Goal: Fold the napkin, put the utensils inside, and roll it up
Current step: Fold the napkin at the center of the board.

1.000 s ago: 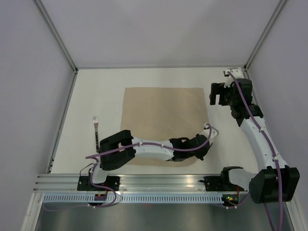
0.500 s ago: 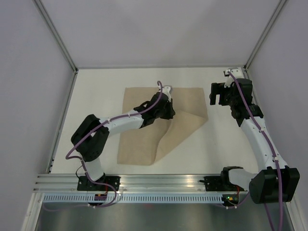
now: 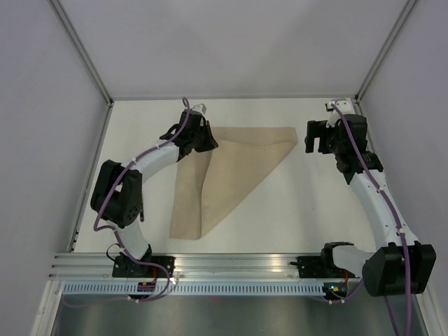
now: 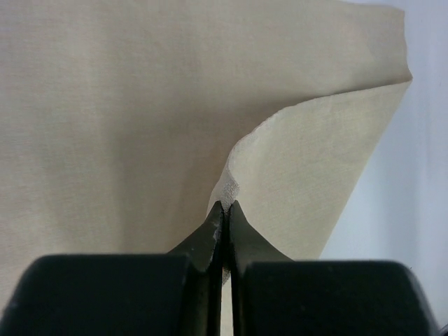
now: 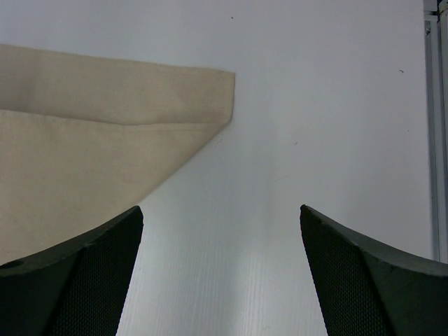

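Pinching one corner of the napkin (image 4: 105, 105) between fingers pressed tightly together, the left gripper (image 4: 222, 213) is holding that corner raised, with the cloth curling up from the pinch into a loose flap. From above, the left gripper (image 3: 203, 138) is hanging over the napkin's far left corner, its arm stretching up along the left side of the table (image 3: 315, 210).

The napkin (image 3: 238, 164) is lying in the middle of the table, doubled over into a rough triangle. Its fold is running as a slanted edge from the far right corner down to the near edge, and a narrow strip of the lower layer is showing along the left side. The far edge is lying straight, roughly parallel to the back wall (image 3: 231, 49).

The right gripper (image 3: 316, 140) is hovering with its jaws spread wide, gripping nothing, just beside the napkin's far right corner and apart from it. In the right wrist view, the right gripper (image 5: 220, 210) is framing bare table, with the napkin's corner (image 5: 210, 91) lying flat up and to the left.

White tabletop is showing to the right of the slanted fold, in front of the napkin toward the arm bases, and in a band along the far side.
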You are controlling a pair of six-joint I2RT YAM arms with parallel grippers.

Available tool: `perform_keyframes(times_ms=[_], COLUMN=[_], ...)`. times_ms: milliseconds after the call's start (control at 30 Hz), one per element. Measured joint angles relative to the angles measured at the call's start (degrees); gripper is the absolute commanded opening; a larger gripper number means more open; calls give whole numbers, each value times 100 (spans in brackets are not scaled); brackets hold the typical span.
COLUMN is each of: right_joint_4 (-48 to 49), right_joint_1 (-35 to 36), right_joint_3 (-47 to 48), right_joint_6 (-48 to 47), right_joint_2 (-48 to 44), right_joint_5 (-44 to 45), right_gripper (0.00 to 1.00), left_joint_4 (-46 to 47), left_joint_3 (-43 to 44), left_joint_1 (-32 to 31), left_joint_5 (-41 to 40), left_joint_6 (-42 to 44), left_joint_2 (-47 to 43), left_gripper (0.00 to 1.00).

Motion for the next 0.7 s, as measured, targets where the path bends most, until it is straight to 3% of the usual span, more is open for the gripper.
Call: perform_keyframes(times_ms=[700], right_joint_4=[0], right_joint_1=[-2], right_joint_3=[-79], right_joint_6=[-4], right_joint_2=[-2], right_joint_5=[0], right_gripper=[98], left_joint_4=[-763], left_joint_3=[1408], left_joint_1=[1180], left_joint_5=[728], left_joint_6=[199], left_joint_2=[846], left_gripper=[2])
